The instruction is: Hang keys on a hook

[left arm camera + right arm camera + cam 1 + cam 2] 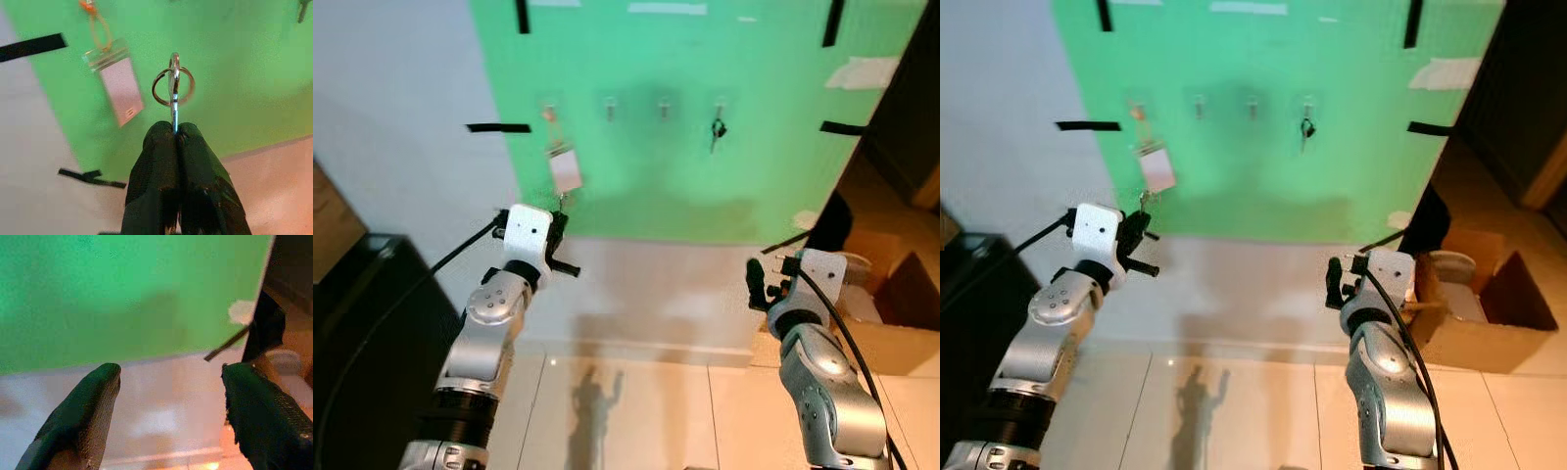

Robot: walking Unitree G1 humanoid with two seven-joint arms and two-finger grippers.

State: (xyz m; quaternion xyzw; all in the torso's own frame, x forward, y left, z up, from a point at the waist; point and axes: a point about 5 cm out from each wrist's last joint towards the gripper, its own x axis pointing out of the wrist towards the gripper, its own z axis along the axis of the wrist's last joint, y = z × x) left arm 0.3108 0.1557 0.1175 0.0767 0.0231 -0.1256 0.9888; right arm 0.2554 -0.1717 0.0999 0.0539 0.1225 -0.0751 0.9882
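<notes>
My left gripper (175, 131) is shut on the keys (173, 87), a silver key ring with a key standing up from the fingertips. It is raised before the green wall panel (705, 176), just under a hanging pink card (565, 168) on the leftmost hook (548, 113). Two bare hooks (610, 106) (664, 106) follow to the right, and the far right hook (718, 105) carries a dark key (716, 131). My right gripper (171, 377) is open, held low at the right, with nothing between its fingers (93, 401).
A cardboard box (1489, 313) sits on the floor at the right, beside a dark doorway (911, 108). A black cabinet (362, 323) stands at the left. Black tape strips (497, 127) mark the panel's edges. Glossy tiled floor (636, 411) lies below.
</notes>
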